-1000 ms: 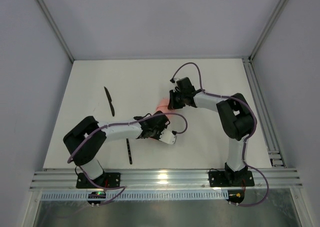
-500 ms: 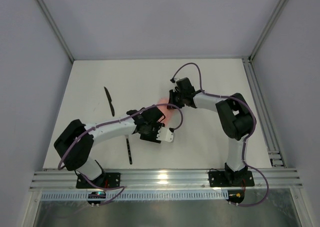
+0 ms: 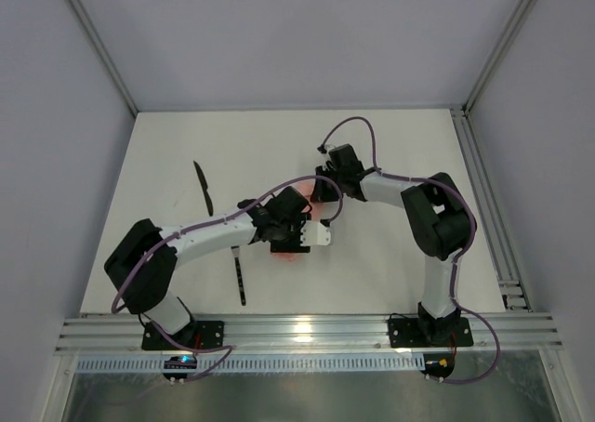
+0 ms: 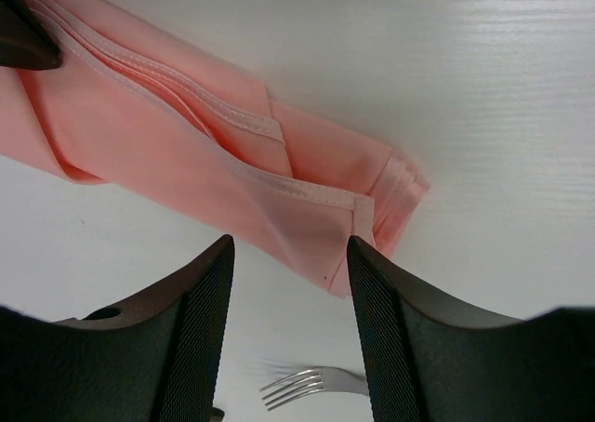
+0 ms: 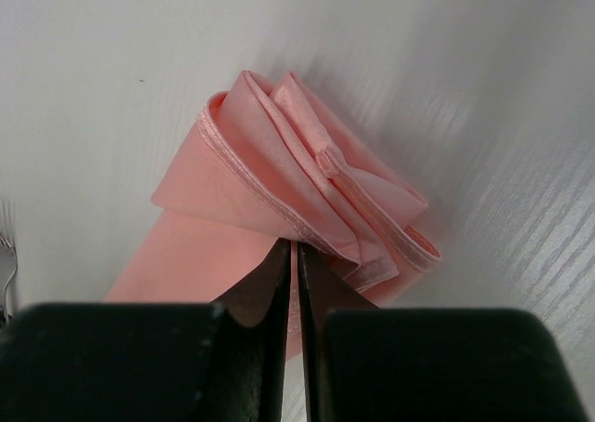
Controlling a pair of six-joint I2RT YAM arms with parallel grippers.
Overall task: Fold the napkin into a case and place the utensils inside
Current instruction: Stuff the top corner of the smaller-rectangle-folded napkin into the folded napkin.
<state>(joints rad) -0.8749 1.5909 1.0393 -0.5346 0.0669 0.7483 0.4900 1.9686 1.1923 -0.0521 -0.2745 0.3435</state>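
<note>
The left gripper (image 4: 290, 255) hangs open and empty above the folded case (image 4: 186, 152); the right gripper (image 5: 290, 255) is closed, pinching its end.

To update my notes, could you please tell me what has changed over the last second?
The left gripper reached farther forward, across the folded pale-pink cloth napkin, jaws open. The right gripper, pinching the napkin's end, the slim black knife and the dark-handled fork stayed put.
</note>
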